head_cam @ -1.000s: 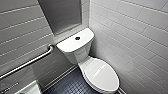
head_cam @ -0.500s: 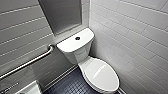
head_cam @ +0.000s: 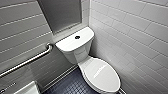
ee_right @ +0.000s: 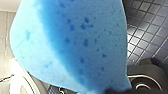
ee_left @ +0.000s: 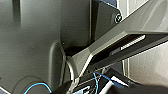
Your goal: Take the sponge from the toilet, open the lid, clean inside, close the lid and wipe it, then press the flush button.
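Sponge (ee_right: 72, 42) off toilet (head_cam: 75, 47), R jaws prob. clamping it; L jaws: can't tell. Lid (head_cam: 102, 73) shut; opening step needs hold at toilet's front edge.

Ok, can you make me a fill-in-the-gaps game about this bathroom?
1. The lid of the toilet is ___.
2. The sponge is the colour ___.
3. The flush button sits on top of the toilet's ___.
4. The metal grab bar is fixed to the ___.

Missing words: closed; blue; tank; wall.
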